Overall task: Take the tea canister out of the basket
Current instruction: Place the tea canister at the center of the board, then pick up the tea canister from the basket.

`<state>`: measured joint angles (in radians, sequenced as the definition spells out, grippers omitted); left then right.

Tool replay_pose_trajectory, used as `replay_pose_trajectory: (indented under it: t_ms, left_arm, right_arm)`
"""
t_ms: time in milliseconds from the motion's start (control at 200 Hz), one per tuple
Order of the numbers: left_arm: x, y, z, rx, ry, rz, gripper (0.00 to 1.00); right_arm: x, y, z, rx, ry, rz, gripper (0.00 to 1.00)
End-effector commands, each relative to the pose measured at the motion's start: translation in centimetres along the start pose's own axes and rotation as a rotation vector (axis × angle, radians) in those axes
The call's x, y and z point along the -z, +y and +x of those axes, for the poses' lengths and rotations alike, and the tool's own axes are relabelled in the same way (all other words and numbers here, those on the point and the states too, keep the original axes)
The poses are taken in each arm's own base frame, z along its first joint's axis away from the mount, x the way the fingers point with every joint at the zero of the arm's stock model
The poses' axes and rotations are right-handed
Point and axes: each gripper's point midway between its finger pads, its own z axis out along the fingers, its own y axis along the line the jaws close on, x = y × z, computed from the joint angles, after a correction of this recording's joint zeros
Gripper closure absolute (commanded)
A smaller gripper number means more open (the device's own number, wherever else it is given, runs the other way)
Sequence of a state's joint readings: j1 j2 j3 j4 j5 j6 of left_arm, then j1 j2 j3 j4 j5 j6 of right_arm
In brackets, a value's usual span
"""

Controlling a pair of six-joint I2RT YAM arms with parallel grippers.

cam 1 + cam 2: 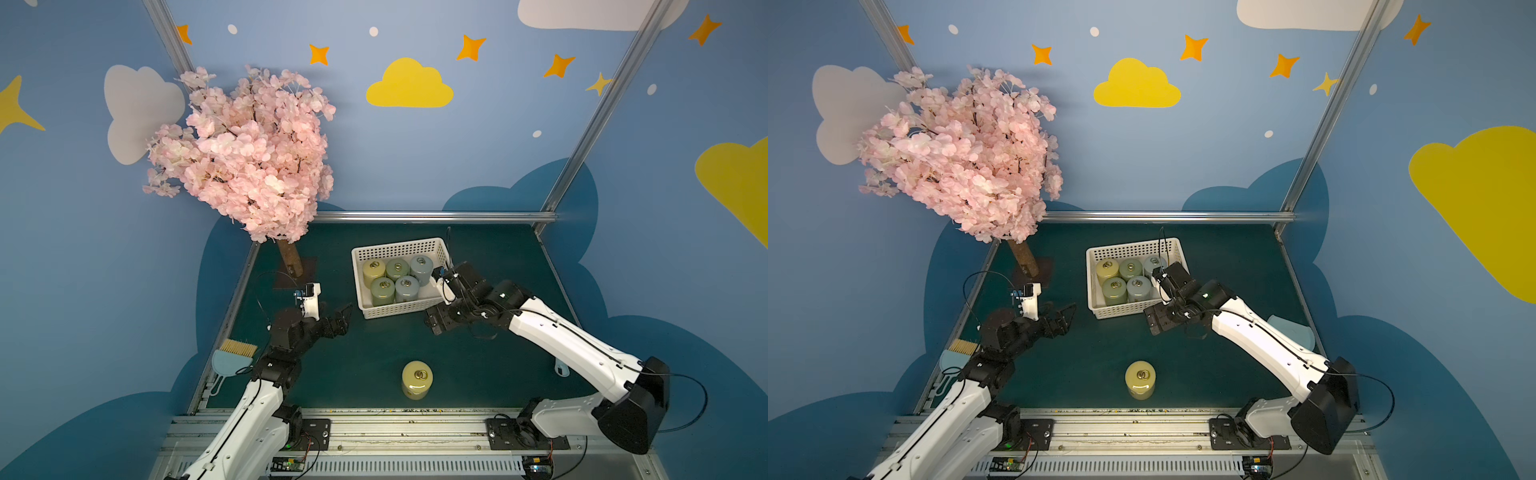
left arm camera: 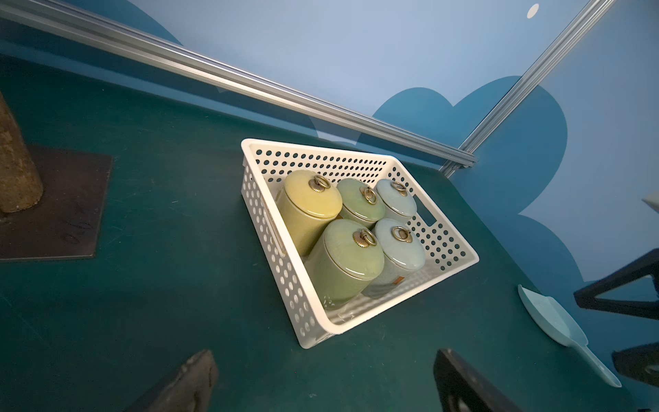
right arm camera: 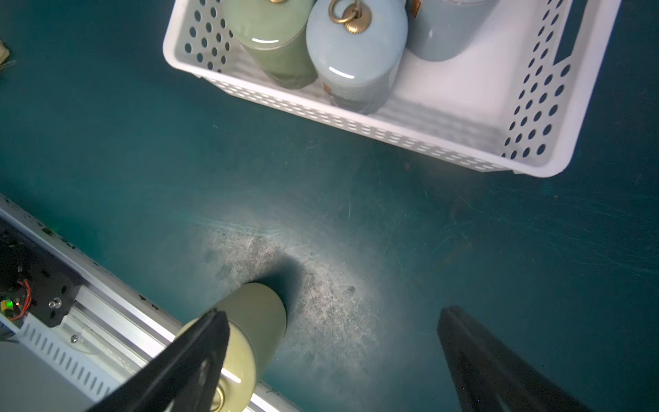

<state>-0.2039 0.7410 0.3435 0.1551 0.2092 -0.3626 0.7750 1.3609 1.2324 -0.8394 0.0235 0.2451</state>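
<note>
The white perforated basket point(image 1: 397, 311) point(image 1: 1121, 311) stands mid-table and holds several lidded tea canisters in yellow point(image 1: 374, 270), green point(image 1: 383, 289) and pale blue point(image 1: 406, 287); the left wrist view shows them too point(image 2: 344, 257). Another yellow tea canister point(image 1: 417, 380) point(image 1: 1140, 380) stands alone near the table's front edge. My right gripper point(image 1: 435, 322) point(image 3: 335, 356) hangs open and empty over bare mat by the basket's point(image 3: 356, 123) front right corner, with the lone canister point(image 3: 258, 317) beyond one finger. Left of the basket point(image 2: 306, 310), my left gripper point(image 1: 343, 316) point(image 2: 321, 385) is open and empty.
A pink blossom tree point(image 1: 245, 153) on a dark base plate point(image 1: 297, 274) fills the back left. A brush point(image 1: 237, 347) and pale blue dustpan point(image 1: 226, 365) lie at the left edge. A pale blue scoop point(image 1: 1291, 328) lies at the right edge. Aluminium rails border the table.
</note>
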Motion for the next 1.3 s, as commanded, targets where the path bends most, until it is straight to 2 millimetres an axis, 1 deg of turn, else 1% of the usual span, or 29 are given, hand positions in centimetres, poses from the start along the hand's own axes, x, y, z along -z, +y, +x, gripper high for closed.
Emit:
replay_pose_trajectory:
  t_ms: [0,245,461,626,901,1291]
  left_arm:
    - [-0.1,-1.1,-0.4,-0.026,-0.006,0.06,0.0]
    - [-0.2,-1.3,-0.3,-0.021,0.002,0.069,0.0]
    - [-0.2,-1.2,-0.2,-0.019,0.001,0.064,0.0]
    - [-0.3,-1.0,-0.2,-0.014,0.002,0.056,0.0]
    - [-0.3,-0.9,-0.1,-0.012,0.004,0.052,0.0]
    - [-0.2,-0.9,-0.2,-0.011,-0.001,0.05,0.0]
  right_arm:
    - [-0.5,0.1,-1.8,0.031,-0.025,-0.035,0.02]
    - [-2.9,-0.2,-4.2,0.054,-0.006,-0.025,0.02]
    - [-5.7,-0.1,-6.5,0.101,0.022,-0.014,0.02]
    - [-7.4,-0.3,-7.9,0.106,0.031,-0.002,0.02]
    - [-9.8,-0.8,-9.2,0.106,0.054,0.007,0.02]
    - [-12.0,-1.3,-10.2,0.111,0.074,0.022,0.02]
